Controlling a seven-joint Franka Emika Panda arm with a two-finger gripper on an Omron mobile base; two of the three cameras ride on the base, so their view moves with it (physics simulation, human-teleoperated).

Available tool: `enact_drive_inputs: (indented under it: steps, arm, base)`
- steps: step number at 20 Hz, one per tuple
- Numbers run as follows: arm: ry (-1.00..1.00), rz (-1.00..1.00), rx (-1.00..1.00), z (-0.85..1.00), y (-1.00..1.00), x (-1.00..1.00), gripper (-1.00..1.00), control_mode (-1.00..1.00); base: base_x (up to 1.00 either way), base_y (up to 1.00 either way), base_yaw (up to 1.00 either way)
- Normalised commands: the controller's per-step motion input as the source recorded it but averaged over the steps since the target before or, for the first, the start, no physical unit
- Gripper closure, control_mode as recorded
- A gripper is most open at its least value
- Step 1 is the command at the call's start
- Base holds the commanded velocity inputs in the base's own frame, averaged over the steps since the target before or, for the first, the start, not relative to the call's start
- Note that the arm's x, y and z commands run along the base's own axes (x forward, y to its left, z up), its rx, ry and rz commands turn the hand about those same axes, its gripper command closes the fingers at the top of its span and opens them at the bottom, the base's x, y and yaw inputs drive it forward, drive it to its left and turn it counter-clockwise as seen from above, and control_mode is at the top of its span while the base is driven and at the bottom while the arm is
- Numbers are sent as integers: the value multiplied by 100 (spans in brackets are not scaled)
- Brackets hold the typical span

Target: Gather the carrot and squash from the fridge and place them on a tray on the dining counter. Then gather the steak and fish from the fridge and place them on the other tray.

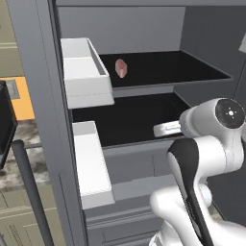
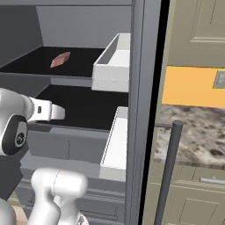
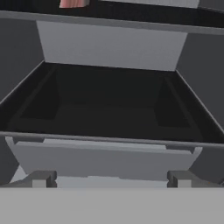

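Observation:
A pinkish-red steak [image 1: 121, 67] lies alone on the fridge's upper black shelf [image 1: 192, 67]. It shows again toward the left in the right base view [image 2: 60, 59], and its lower edge peeks in at the top of the hand view [image 3: 73, 3]. My gripper [image 3: 111, 179] is open, its two fingertips [image 3: 41, 178] spread wide with nothing between them. It points level into the lower shelf compartment [image 3: 109, 113], which is dark and bare, just in front of its grey front lip. My white hand [image 1: 166, 129] reaches in from the right, below the steak's shelf.
Two white door bins [image 1: 84, 72] [image 1: 91, 163] hang on the open fridge door at the left. The door's dark bar handle [image 2: 169, 171] stands beside a marbled counter [image 2: 193, 132]. Grey drawer fronts [image 2: 57, 145] sit under the lower shelf.

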Motion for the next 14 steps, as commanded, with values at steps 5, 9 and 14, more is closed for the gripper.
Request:
enact_drive_inputs:
  steps: [5, 9, 14]
  arm:
    - [-2, 5, 5, 48, 26, 0, -100, -100]
    - [-3, 5, 6, 73, 24, -5, -100, -100]
    - [-5, 0, 1, 68, 16, -11, -100, -100]
  base:
    - [0, 0, 0]
    - [0, 0, 0]
    - [0, 0, 0]
